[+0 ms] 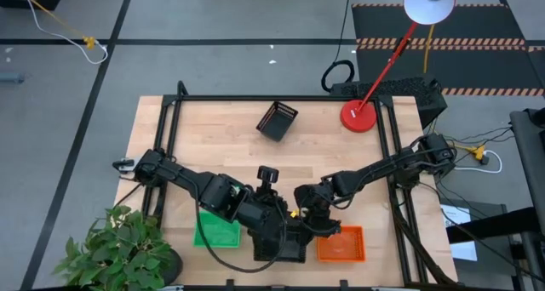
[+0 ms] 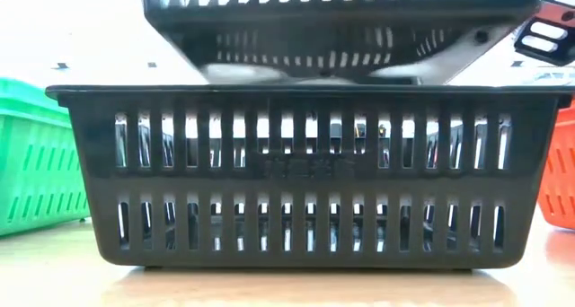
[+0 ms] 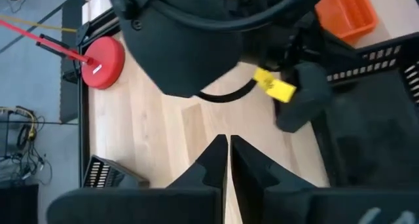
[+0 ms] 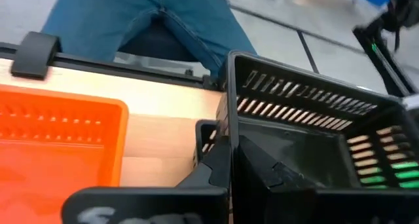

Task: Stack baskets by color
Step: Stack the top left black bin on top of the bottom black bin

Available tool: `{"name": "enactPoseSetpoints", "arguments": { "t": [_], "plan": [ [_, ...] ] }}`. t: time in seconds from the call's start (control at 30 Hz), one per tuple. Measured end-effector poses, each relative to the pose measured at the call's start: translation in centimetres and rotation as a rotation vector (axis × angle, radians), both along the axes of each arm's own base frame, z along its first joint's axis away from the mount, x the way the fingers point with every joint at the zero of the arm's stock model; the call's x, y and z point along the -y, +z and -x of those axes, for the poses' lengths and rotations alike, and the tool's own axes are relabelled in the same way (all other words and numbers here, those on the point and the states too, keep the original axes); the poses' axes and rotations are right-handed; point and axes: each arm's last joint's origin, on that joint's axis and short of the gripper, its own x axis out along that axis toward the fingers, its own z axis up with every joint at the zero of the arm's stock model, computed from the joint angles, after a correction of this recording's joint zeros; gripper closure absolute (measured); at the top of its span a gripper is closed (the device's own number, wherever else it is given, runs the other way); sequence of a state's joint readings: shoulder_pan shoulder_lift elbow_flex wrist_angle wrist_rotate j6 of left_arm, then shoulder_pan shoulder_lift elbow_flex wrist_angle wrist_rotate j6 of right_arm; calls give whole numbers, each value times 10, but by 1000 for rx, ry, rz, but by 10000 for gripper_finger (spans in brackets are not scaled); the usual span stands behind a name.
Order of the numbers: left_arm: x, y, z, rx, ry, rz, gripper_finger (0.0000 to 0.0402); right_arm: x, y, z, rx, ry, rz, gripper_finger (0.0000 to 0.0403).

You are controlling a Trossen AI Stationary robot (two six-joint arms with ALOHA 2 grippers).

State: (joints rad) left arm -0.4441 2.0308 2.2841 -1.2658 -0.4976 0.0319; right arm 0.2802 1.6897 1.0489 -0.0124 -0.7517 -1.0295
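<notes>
Landmark: black basket stack [image 1: 281,240] at the bench [image 1: 213,129] front edge, between green basket [image 1: 217,231] and orange basket [image 1: 341,244].
Right end effector [image 4: 230,160]: clenched on upper black basket [image 4: 308,129] wall, poised above the stack for nesting.
Left end effector [image 3: 228,160]: clenched, empty, beside the stack.
Remaining: lone black basket [image 1: 277,121] behind the stack.

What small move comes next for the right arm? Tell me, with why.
Probably lower it straight down: the right gripper pinches the upper black basket by its wall, hovering just above the lower black basket, not yet nested.
</notes>
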Motion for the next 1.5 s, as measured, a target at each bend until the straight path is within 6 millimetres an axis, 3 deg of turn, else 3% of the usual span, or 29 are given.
{"name": "enactPoseSetpoints", "arguments": {
  "t": [0.47,0.7,1.17,1.5],
  "plan": [
    [-14,5,-13,79,30,26,376,2,-26,-11,-23,32,-12,400],
    [-14,5,-13,78,29,28,376,3,-26,-10,-59,25,-30,398],
    [-6,5,-10,81,21,41,376,3,-27,-12,-106,-55,-21,343],
    [4,4,-4,77,32,69,376,4,-23,-14,-194,-203,-45,324]
  ]
}}
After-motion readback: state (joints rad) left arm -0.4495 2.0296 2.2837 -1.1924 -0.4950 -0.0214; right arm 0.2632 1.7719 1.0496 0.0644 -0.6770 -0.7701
